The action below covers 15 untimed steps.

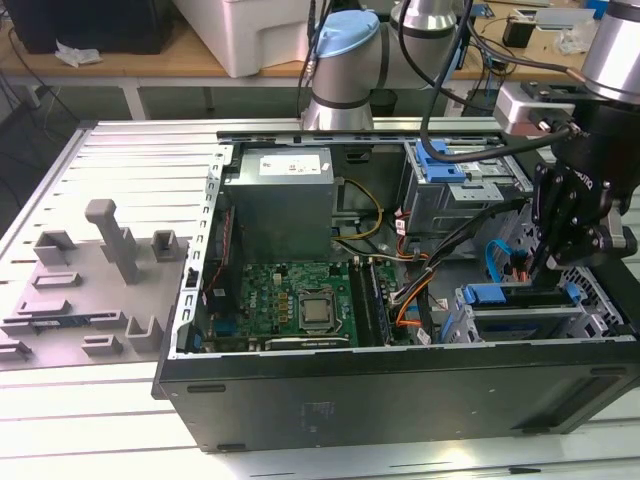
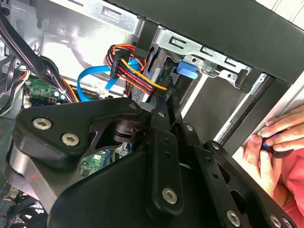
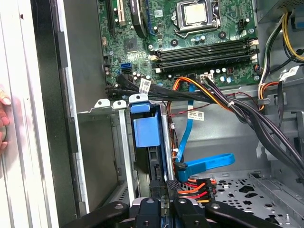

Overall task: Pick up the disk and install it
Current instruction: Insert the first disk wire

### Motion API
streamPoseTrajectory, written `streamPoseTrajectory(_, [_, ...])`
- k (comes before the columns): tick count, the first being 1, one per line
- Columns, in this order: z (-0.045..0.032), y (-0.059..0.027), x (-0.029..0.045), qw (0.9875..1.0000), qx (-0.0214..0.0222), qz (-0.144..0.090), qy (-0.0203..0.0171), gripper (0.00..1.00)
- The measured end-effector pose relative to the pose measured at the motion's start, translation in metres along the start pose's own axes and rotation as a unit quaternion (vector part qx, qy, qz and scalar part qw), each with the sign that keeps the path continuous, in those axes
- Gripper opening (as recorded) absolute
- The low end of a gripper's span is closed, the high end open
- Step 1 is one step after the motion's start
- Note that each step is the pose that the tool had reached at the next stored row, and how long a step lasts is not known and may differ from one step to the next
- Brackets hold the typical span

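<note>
Disk [image 3: 146,133] | upright in drive cage [image 3: 122,142] | claw [image 3: 164,189] seemingly gripping it

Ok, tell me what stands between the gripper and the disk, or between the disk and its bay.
Nothing visible does. In the first wrist view the gripper sits right at the disk, which stands edge-on already inside the silver drive cage. The blue data cable and the power cable bundle lie beside the slot, not across it.

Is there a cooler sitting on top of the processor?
No, in the first wrist view the processor lies bare in its socket on the motherboard, its metal top uncovered.
</note>
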<state>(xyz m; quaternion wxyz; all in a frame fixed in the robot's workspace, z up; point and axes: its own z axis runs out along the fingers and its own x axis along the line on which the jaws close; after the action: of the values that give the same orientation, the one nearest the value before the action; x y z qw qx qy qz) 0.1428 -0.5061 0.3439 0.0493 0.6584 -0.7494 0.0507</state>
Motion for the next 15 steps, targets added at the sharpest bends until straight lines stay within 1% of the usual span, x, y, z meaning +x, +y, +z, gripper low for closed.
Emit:
streamPoseTrajectory(8, [0.0011, -0.0002, 0.0011, 1.0, -0.0001, 0.0, -0.0012, 0.17])
streamPoseTrajectory(9, [0.0012, -0.0002, 0.0013, 1.0, -0.0004, 0.0, -0.003, 0.17])
streamPoseTrajectory(10, [0.0014, -0.0003, 0.0015, 1.0, -0.0008, 0.0, -0.006, 0.17])
streamPoseTrajectory(11, [0.0016, -0.0003, 0.0017, 1.0, -0.0009, 0.0, -0.0075, 0.17])
streamPoseTrajectory(15, [0.0019, -0.0008, 0.0033, 1.0, -0.001, 0.0, -0.0081, 0.17])
